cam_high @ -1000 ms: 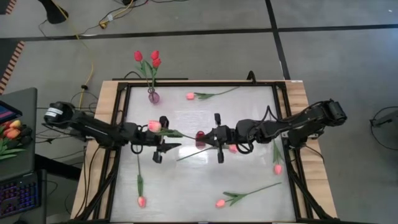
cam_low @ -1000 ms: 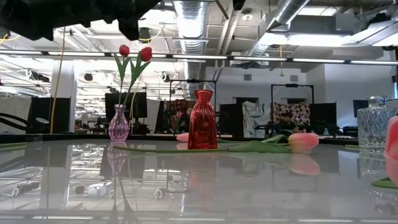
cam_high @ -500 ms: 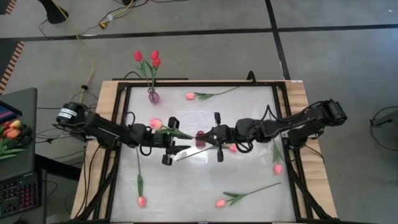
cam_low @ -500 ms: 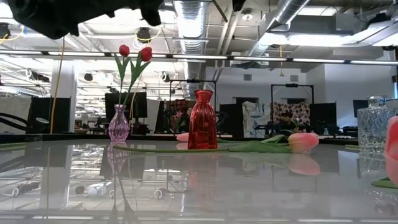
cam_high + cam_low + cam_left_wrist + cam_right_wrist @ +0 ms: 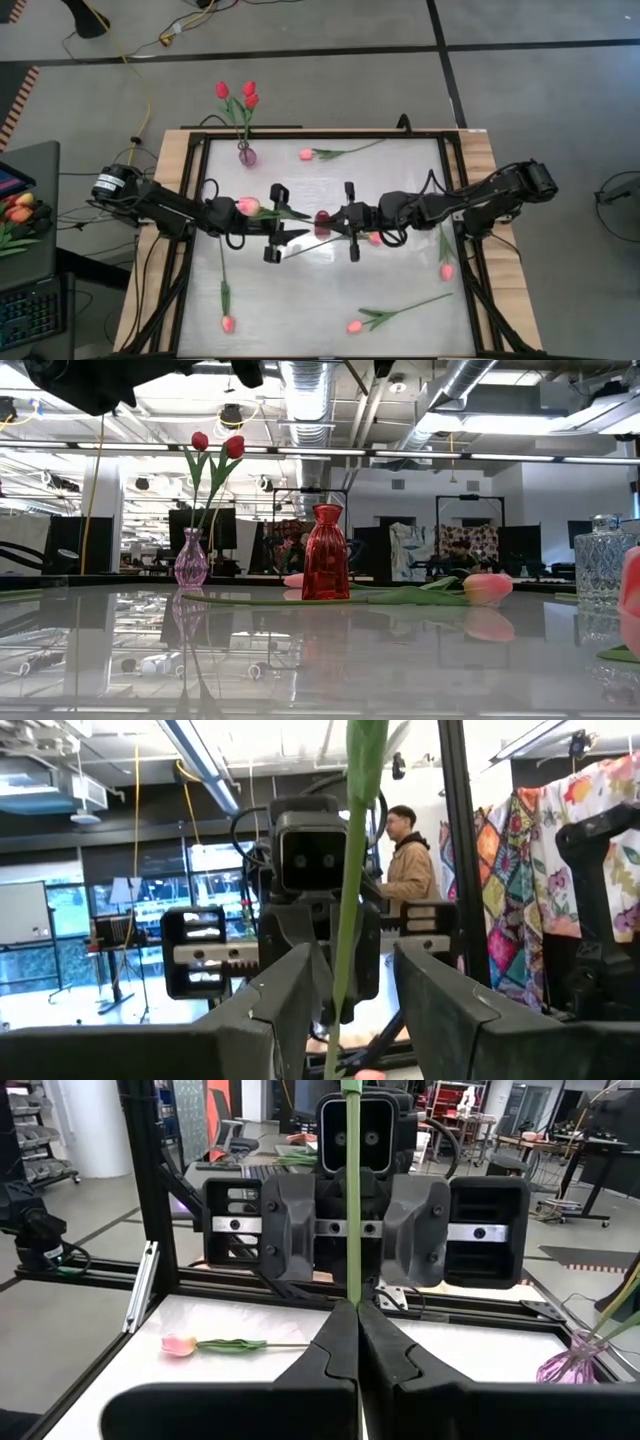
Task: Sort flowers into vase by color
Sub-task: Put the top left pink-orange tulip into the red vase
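Note:
A pink tulip is held up over the table's middle, its head [image 5: 248, 205] above my left arm. Its thin green stem [image 5: 352, 1190] rises from my right gripper [image 5: 357, 1305], which is shut on it. My left gripper [image 5: 350, 985] faces the right one, open. The stem [image 5: 345, 900] passes between its two fingers, close to one of them. A red vase [image 5: 322, 218] stands on the table under the two grippers. A small purple vase [image 5: 246, 155] at the far left holds red tulips [image 5: 240, 95]. My right gripper pinches the tulip's stem [image 5: 352, 1285] between its two fingers, well below the head. The fingers lie level, come from the table's right side and cross the stem. The flower is lifted clear of the table and leans toward the left arm.
Loose pink tulips lie on the glossy table: at the far middle [image 5: 306, 154], near left [image 5: 227, 323], near middle [image 5: 354, 326], right [image 5: 446, 270] and under my right arm [image 5: 375, 238]. A clear glass vase [image 5: 605, 560] stands at the right in the low view.
My left gripper has gone toward the table's right edge, closer to the right gripper, and has risen a little. Its fingers now stand on either side of the stem. The tulip's head has stayed where it was.

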You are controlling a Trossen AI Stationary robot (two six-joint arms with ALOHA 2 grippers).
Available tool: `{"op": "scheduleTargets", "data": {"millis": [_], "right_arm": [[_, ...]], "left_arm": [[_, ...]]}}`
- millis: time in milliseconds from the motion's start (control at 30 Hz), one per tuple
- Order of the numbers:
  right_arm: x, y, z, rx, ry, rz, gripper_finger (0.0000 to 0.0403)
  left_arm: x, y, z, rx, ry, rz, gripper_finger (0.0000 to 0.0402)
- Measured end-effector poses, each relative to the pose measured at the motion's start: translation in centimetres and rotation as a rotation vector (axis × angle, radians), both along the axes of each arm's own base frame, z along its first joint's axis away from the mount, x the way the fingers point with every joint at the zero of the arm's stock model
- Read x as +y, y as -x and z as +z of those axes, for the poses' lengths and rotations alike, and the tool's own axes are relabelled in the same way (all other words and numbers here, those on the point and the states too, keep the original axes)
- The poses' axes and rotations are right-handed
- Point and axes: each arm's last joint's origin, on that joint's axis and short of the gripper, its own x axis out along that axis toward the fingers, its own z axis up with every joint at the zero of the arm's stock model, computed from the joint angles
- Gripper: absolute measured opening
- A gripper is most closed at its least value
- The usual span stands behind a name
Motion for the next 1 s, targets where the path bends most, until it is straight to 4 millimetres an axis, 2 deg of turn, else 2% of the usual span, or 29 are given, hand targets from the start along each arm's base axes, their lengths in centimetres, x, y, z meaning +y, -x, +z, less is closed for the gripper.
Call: {"op": "scheduleTargets", "data": {"millis": [200,767,1000], "right_arm": [[-0.01,0.00,0.00,0.000,0.000,-0.001,0.0020],[-0.03,0.00,-0.03,0.003,0.001,-0.002,0.0021],[-0.03,0.00,-0.04,0.004,0.001,-0.004,0.0050]], "left_arm": [[0.07,0.13,0.33,-0.037,-0.003,0.006,0.0121],[0.21,0.13,0.38,-0.042,-0.002,0.011,0.0037],[0.36,0.10,0.38,-0.042,-0.001,0.016,0.0003]]}}
